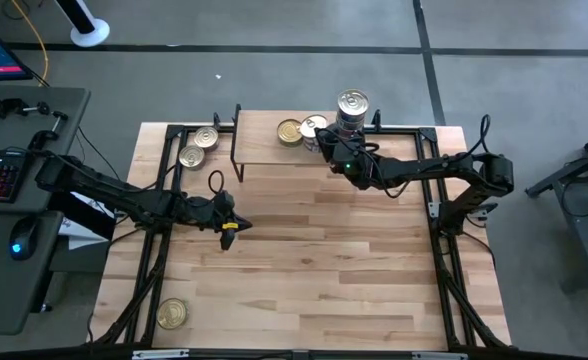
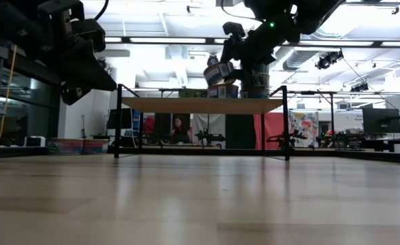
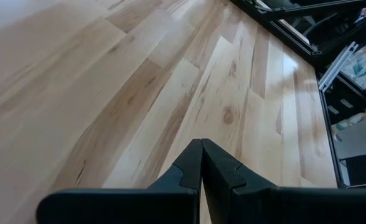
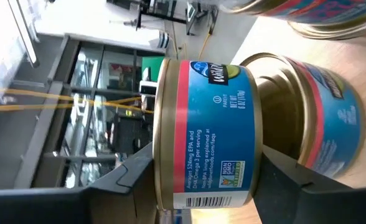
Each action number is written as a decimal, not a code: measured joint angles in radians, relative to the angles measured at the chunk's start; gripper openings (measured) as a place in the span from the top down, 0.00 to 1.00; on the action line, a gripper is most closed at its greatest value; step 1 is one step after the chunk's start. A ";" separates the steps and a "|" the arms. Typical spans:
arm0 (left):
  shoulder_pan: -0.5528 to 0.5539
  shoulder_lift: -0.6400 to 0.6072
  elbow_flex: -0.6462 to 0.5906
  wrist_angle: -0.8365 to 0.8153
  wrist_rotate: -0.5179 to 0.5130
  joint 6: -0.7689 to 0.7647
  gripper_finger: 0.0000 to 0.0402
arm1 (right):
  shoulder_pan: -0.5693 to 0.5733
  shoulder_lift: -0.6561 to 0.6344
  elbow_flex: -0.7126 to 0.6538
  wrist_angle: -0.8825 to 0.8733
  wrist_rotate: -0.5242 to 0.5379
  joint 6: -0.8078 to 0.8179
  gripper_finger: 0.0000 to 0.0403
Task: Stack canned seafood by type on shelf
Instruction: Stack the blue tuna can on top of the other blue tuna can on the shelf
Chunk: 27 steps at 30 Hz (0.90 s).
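Note:
My right gripper [image 1: 321, 138] is over the light-wood shelf [image 1: 264, 150], shut on a blue-and-red labelled tin [image 4: 205, 130] that shows above the board in the low view [image 2: 217, 71]. A like tin [image 4: 317, 124] stands just beneath it on the shelf, with a gold-lidded tin [image 1: 290, 131] beside it and a tall stack of tins [image 1: 352, 108] at the shelf's far right end. My left gripper [image 1: 230, 230] hovers shut over bare tabletop, left of centre, with its fingertips together [image 3: 201, 155]. My right gripper pinches the tin between its two fingers by its flat ends, one finger [image 4: 130, 177] on the lid and one on the base. The fingers come roughly level from the table's right and near side. The tin is lifted clear above the shelf board, slightly tilted.
Two loose tins [image 1: 199, 146] sit on the table just left of the shelf. Another tin [image 1: 172, 313] lies near the table's near left corner. Black frame rails [image 1: 444, 260] run along both sides. The plank tabletop [image 1: 334, 250] in the middle is bare.

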 joint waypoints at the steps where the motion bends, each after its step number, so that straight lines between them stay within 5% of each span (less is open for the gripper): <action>1: 0.000 0.000 0.000 0.000 0.000 -0.005 1.00 | 0.000 0.000 0.000 0.000 -0.004 -0.015 0.53; 13: 0.000 0.000 0.000 0.000 0.000 -0.007 1.00 | 0.000 0.000 0.000 -0.003 0.014 0.013 0.50; 27: 0.001 0.000 0.000 0.000 0.000 -0.007 1.00 | 0.001 -0.001 0.000 -0.018 0.034 0.021 0.23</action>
